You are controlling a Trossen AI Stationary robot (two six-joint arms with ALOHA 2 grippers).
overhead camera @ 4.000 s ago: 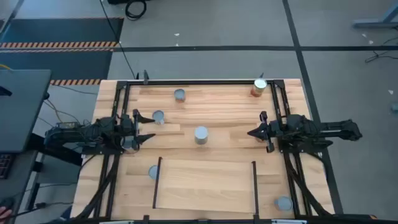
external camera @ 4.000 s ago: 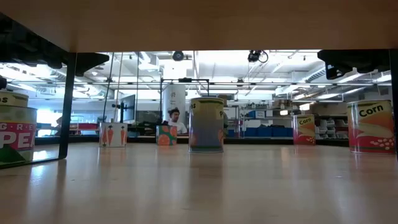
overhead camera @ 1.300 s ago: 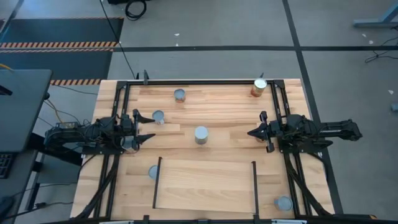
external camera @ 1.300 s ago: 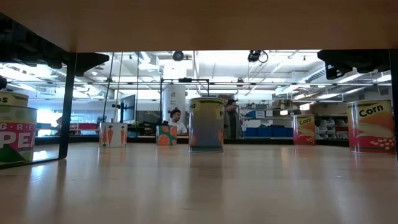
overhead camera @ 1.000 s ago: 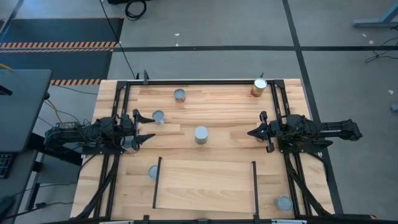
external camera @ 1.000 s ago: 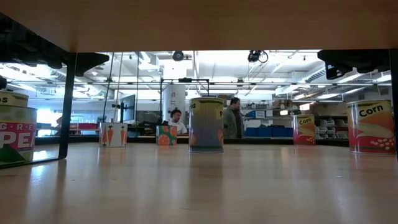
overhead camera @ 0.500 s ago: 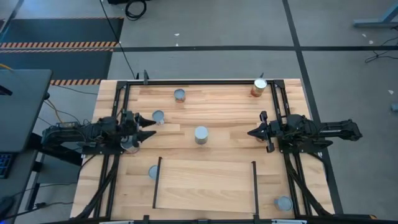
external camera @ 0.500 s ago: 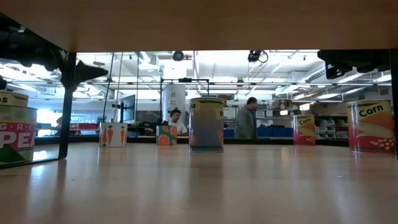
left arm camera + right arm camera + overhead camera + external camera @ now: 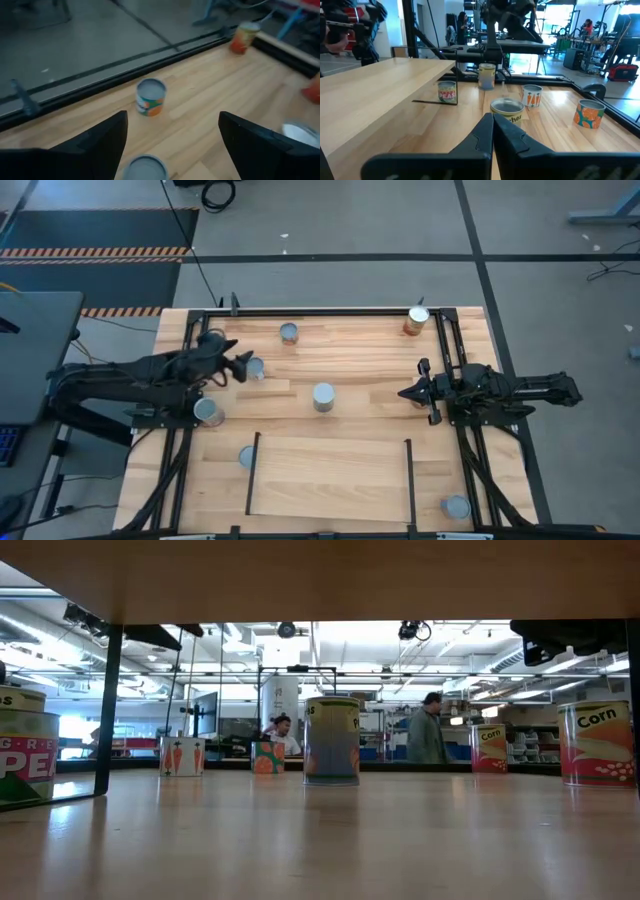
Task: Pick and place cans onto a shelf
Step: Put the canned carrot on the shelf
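Observation:
Several cans stand upright on the planked table: one near the far edge (image 9: 289, 332), one left of the middle (image 9: 254, 367), one in the middle (image 9: 323, 396), an orange-brown one at the far right (image 9: 417, 320), and others nearer (image 9: 208, 411) (image 9: 246, 456) (image 9: 456, 506). The shelf (image 9: 330, 477) lies near the front edge between two black bars. My left gripper (image 9: 238, 362) is open and empty, just left of the can left of the middle, which shows between its fingers (image 9: 145, 169). My right gripper (image 9: 405, 393) is shut and empty at the right.
Black frame rails run along the table's far edge (image 9: 320, 311) and both sides. In the low view a person (image 9: 428, 730) walks in the room behind the table. Bare wood lies between the middle can and my right gripper.
My left gripper has risen and swung toward the table's far edge, up to the can left of the middle. The can it stood over now shows uncovered and in the same place. My right arm has kept still. A person has walked rightward in the background.

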